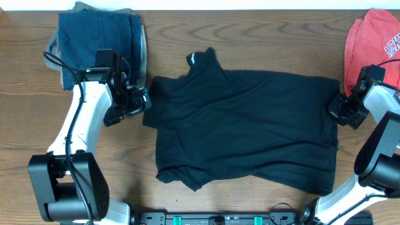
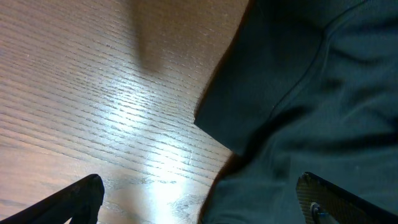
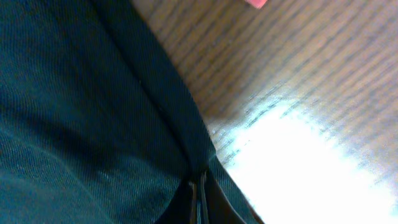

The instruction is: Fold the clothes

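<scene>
Here: black clothes, spread flat on bench.
Left claw apart over one edge; right claw clamped on opposite edge.

Tabletop: dark brown wood with long wavy grain, filling nearly the whole overhead view.
Far edge: a thin pale strip beyond it.
Near edge: a black rail with teal marks.
Light: from above, a bright white glare on the wood.
</scene>
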`<state>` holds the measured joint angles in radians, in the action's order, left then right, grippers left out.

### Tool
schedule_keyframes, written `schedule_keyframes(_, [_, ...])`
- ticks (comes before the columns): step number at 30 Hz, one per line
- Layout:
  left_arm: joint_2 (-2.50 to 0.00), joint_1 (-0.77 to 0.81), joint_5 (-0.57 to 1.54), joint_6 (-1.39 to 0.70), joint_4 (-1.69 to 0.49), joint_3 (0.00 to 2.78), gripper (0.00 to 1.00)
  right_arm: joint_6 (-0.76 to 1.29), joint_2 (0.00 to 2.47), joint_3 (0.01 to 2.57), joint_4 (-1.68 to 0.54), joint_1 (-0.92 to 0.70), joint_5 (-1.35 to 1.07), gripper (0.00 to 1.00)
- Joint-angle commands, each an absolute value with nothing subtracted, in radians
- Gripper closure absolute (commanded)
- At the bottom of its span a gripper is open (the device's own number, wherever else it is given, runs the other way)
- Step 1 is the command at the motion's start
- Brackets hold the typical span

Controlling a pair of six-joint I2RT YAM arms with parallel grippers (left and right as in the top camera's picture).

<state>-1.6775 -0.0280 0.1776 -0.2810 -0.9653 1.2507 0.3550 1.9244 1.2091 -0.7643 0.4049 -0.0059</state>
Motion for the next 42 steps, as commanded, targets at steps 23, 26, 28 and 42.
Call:
schedule_keyframes(23, [-1.681, -0.027, 0.176, -0.275, -0.967, 1.246, 0.0, 0.389, 1.939, 1.314, -0.832, 0.399, 0.082, 0.96])
schedule_keyframes(26, [-1.681, -0.027, 0.176, -0.275, -0.968, 1.246, 0.0, 0.389, 1.939, 1.334, -0.853, 0.399, 0.082, 0.95])
schedule_keyframes(28, [-1.682, -0.027, 0.176, -0.275, -0.967, 1.246, 0.0, 0.389, 1.939, 1.341, -0.861, 0.399, 0.082, 0.94])
schedule_keyframes(42, [-1.682, -0.024, 0.318, -0.258, -0.968, 1.245, 0.92, 0.138, 1.939, 1.341, -1.06, 0.335, -0.384, 0.99])
